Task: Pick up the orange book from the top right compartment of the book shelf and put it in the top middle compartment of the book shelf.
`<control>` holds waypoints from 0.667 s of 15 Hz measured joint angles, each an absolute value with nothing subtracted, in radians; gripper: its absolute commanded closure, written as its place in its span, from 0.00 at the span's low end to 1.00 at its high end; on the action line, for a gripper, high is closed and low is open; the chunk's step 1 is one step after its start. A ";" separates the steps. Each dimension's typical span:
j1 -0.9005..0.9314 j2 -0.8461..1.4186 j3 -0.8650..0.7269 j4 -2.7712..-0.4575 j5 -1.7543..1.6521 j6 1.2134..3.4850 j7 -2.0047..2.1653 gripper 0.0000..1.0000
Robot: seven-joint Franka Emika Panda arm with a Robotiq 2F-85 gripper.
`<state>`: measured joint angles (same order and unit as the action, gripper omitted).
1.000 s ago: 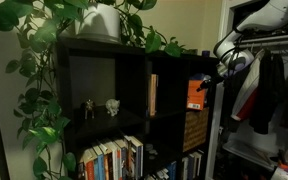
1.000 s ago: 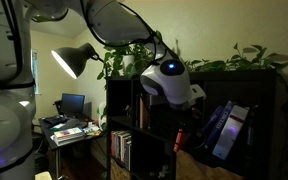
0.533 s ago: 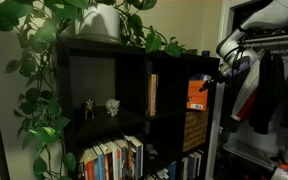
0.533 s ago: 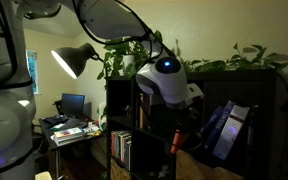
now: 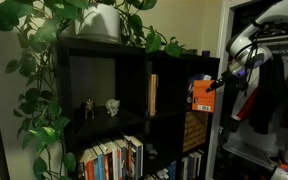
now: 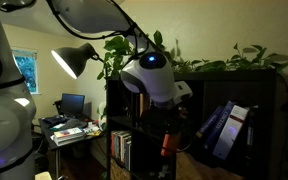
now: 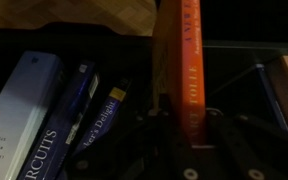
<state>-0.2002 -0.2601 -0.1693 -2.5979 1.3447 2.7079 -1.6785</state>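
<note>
The orange book [image 5: 200, 94] is gripped by my gripper [image 5: 215, 86] at the front of the top right compartment [image 5: 197, 85] of the black book shelf [image 5: 134, 100]. In the wrist view the orange book [image 7: 178, 60] stands upright between my dark fingers [image 7: 187, 125], out in front of the blue-and-white books [image 7: 44, 120]. In an exterior view the book [image 6: 168, 141] shows as a thin orange strip below my gripper [image 6: 170, 128]. The top middle compartment [image 5: 166, 92] holds a thin tan upright book [image 5: 152, 95].
A leafy green vine [image 5: 44, 70] and a white pot [image 5: 104, 20] sit on the shelf top. Two small figurines [image 5: 100, 107] stand in the wide cubby. Rows of books [image 5: 114, 160] fill the lower cubbies. A woven tan basket [image 5: 195, 128] sits below the top right cubby. Clothes [image 5: 269, 90] hang beside the shelf.
My gripper has pulled back from the shelf with the orange book, which now sits further out of the top right compartment. The arm has shifted away from the shelf front.
</note>
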 measured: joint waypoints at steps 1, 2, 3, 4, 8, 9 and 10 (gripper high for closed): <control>-0.200 -0.284 -0.169 -2.620 1.330 2.708 -1.675 0.94; -0.200 -0.308 -0.167 -2.643 1.314 2.708 -1.668 0.93; -0.200 -0.331 -0.165 -2.664 1.301 2.708 -1.664 0.93; -0.200 -0.355 -0.161 -2.684 1.288 2.708 -1.658 0.93; -0.199 -0.438 -0.124 -2.747 1.259 2.708 -1.629 0.93; -0.198 -0.455 -0.108 -2.757 1.257 2.708 -1.620 0.93; -0.197 -0.470 -0.089 -2.766 1.255 2.708 -1.605 0.93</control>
